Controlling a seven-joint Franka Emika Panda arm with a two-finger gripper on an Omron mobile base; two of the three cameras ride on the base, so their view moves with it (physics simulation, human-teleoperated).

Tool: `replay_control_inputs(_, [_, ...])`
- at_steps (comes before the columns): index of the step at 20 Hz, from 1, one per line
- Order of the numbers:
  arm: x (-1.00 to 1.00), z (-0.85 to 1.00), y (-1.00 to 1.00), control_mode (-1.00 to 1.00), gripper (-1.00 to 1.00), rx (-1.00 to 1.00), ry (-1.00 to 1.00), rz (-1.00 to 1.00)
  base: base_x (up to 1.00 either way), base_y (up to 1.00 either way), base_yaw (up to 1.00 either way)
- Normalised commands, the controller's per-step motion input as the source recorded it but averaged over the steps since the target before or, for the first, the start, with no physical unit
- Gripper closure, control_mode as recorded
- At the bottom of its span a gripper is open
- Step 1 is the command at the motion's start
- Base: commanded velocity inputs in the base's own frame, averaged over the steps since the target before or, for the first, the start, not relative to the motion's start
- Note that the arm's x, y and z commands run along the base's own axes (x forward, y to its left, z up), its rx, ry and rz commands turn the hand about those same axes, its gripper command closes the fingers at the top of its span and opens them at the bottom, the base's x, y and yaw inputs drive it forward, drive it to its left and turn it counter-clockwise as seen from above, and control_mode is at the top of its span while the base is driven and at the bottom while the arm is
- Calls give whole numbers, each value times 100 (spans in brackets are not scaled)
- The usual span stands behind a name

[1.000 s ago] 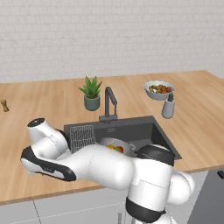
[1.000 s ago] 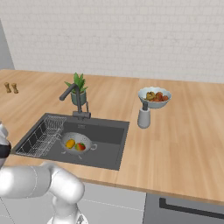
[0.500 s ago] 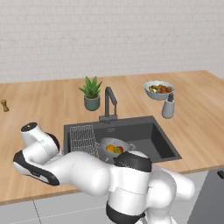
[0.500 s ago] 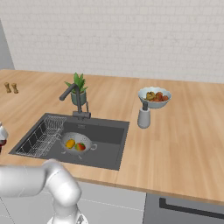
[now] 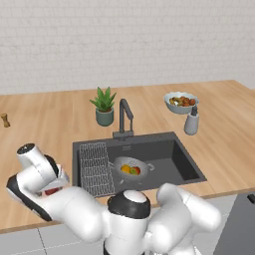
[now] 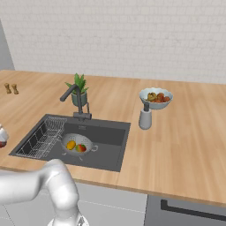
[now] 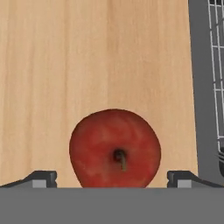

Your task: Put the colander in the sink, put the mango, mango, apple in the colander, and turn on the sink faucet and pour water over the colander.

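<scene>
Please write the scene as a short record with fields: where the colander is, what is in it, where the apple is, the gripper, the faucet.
colander: in the sink, beside the wire rack
in colander: two mangoes
apple: on the wooden counter, left of the sink
gripper: open, apple between its fingertips, not gripped
faucet: no water visible

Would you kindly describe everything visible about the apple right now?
The apple is round, red with faint darker mottling, and has a short brown stem in a small dark dimple facing the hand camera. It rests on the wooden counter, just beside the sink's dark rim and wire rack. The open end effector hangs over it, one fingertip on each side, neither visibly touching it. In the left base view a sliver of red shows beneath the hand.
</scene>
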Motion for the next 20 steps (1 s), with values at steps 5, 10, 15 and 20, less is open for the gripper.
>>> replay_control_inputs(5, [25, -34, 1, -100, -100, 0, -4, -3, 0, 0, 0])
replay_control_inputs(10, [9, -47, -1, -100, -100, 0, -5, -3, 0, 0, 0])
replay_control_inputs(15, [0, -47, 0, -100, 100, 0, -1, -6, 0, 0, 0])
replay_control_inputs(20, [-11, -28, -17, -100, 100, 2, -5, -6, 0, 0, 0])
